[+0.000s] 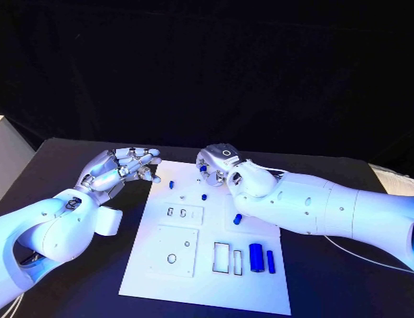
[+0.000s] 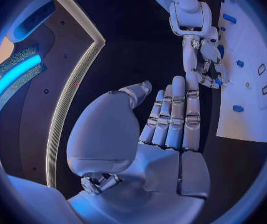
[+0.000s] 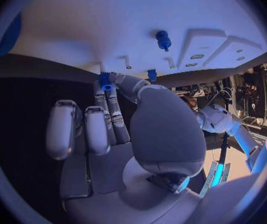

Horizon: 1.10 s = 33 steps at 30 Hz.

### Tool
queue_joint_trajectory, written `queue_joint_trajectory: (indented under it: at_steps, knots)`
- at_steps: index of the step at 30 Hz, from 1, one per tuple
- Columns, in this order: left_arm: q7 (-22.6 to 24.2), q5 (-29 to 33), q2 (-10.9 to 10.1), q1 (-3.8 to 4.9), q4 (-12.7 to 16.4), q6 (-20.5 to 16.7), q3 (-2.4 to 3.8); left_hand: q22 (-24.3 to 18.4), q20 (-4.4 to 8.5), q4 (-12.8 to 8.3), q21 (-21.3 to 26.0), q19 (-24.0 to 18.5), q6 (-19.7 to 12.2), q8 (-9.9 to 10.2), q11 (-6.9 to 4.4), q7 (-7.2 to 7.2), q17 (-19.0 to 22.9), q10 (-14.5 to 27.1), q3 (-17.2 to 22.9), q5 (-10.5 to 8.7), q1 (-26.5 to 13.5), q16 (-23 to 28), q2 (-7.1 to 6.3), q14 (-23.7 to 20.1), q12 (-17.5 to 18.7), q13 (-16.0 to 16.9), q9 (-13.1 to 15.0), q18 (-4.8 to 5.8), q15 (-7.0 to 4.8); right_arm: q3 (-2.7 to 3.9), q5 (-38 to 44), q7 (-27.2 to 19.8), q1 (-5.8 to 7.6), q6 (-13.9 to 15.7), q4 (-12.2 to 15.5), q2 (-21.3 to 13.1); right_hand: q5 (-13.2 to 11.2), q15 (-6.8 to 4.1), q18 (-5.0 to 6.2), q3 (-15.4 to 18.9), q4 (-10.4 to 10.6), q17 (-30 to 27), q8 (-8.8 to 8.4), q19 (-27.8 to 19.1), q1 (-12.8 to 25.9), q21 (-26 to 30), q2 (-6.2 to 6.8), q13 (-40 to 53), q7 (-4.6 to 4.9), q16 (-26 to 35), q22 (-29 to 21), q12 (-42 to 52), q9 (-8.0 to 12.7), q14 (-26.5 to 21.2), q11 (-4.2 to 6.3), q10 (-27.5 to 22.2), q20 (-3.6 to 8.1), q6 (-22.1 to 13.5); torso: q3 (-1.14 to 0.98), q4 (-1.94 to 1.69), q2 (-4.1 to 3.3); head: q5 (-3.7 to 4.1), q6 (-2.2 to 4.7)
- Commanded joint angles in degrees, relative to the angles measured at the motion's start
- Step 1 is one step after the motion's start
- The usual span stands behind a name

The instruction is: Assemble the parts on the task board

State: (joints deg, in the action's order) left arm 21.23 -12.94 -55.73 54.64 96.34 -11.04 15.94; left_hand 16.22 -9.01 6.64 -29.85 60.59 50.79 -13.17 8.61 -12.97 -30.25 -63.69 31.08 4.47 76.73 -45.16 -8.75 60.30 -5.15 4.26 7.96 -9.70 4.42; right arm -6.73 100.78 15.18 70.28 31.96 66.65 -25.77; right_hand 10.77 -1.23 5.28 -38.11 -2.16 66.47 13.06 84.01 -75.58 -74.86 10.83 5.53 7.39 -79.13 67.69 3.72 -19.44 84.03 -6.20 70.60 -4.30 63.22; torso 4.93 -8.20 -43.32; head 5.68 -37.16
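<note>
Black counter [image 1: 63, 165] with a dark backdrop behind it, and the white task board [image 1: 207, 278] sits in the middle, running from near to far. Right hand [image 1: 221, 165] is up at the far end of the board, pinching a small blue part [image 3: 105, 79] between its fingertips and thumb, right over the board's far edge. You can see the pinch best from the right wrist camera. Left hand [image 1: 120, 169] hovers just off the board's far-left corner, palm angled down, fingers straight and side by side, nothing in it, not touching the board.

On the board itself: a fat blue cylinder [image 1: 256, 257] and a thinner blue bar [image 1: 271, 261] lie side by side near the right edge, next to two narrow rectangular slots [image 1: 228, 258]. A small blue peg [image 1: 237, 218] is further up, and a couple more little blue pieces [image 1: 205, 196] are near the far end.
</note>
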Motion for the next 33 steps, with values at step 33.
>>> queue_joint_trajectory:
  at_steps: [33]
  knots:
    - [-0.16,-0.45,-0.05,0.03,0.17,1.33,0.16,0.23,-0.25,0.02,-0.37,-0.6,-0.69,0.35,0.24,-0.16,-0.08,0.46,0.26,-0.3,-0.22,-0.29,0.04,-0.57,0.2,-0.11,-0.12,-0.38,0.03,0.0,0.23,-0.58,-0.16,-2.36,-1.49,0.7,-0.94,0.14,-0.89,0.66,-0.28,-1.57,0.18,-0.28,0.33,0.73,-0.57,1.91,0.43,0.52,-0.95,-0.25,-1.49,1.22,2.36,1.27,-0.04,-1.97,0.27,-0.45,-0.63,0.31,-0.27]
